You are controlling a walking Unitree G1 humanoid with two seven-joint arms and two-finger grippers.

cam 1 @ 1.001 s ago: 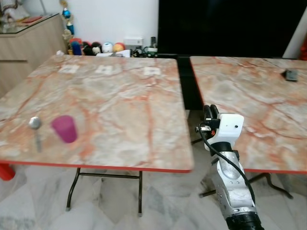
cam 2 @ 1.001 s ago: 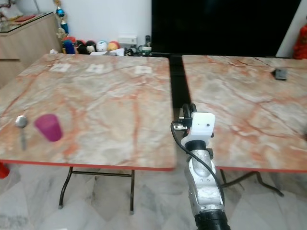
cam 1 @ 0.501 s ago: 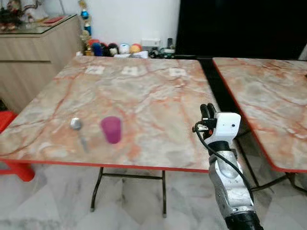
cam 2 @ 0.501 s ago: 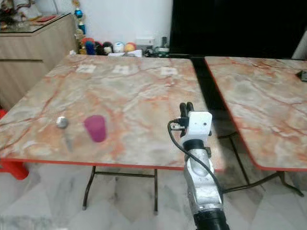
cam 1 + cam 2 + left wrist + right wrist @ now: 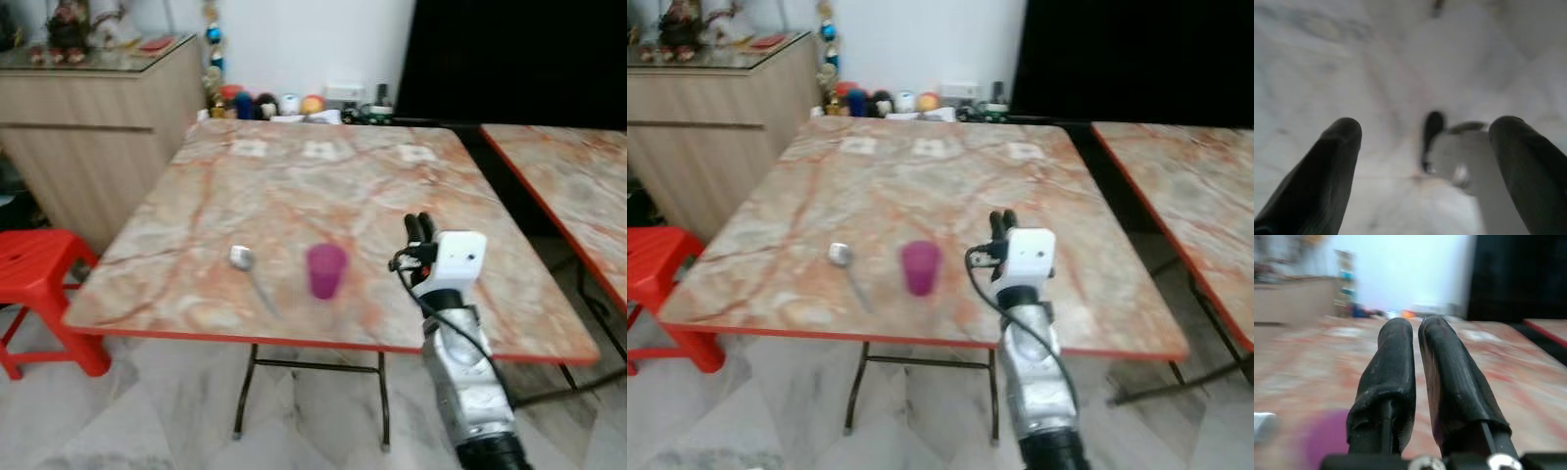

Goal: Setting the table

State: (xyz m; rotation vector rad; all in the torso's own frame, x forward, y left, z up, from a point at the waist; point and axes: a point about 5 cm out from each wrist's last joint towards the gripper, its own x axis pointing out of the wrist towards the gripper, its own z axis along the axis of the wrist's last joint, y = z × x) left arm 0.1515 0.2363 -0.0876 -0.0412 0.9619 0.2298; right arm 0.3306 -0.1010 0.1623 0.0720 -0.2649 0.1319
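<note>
**Nearly bare surface: one cup, one spoon, right arm raised beside them**

Close to the near red-trimmed edge of the marble-patterned surface [image 5: 323, 176], a purple cup [image 5: 325, 270] stood upright. Just beside it, on the robot's left and not touching, lay a metal spoon [image 5: 249, 271], its bowl pointing away from the robot and its handle angled back toward the near edge. Three small pale cards [image 5: 320, 151] sat in a row well apart from these, near the far edge.

On the cup's other side the right gripper [image 5: 418, 227] was held up over the near part of the surface, jaws pressed together with nothing between them; its white wrist housing and silver forearm rose from below the edge. From the right wrist view, the cup appeared as a purple blur [image 5: 1327, 435] beside the two black fingers [image 5: 1393, 362].

The left gripper [image 5: 1425, 147] hung low with its jaws spread wide, pointing at the pale marbled floor [image 5: 1327, 58].

Around the surface stood a red plastic stool [image 5: 39, 284] at the robot's left, a wooden sideboard [image 5: 98, 127] behind it, and a cluster of colourful small objects [image 5: 265, 101], too small to tell apart, against the white wall. A second marble-patterned table [image 5: 568, 186] stood on the right, across a gap.
</note>
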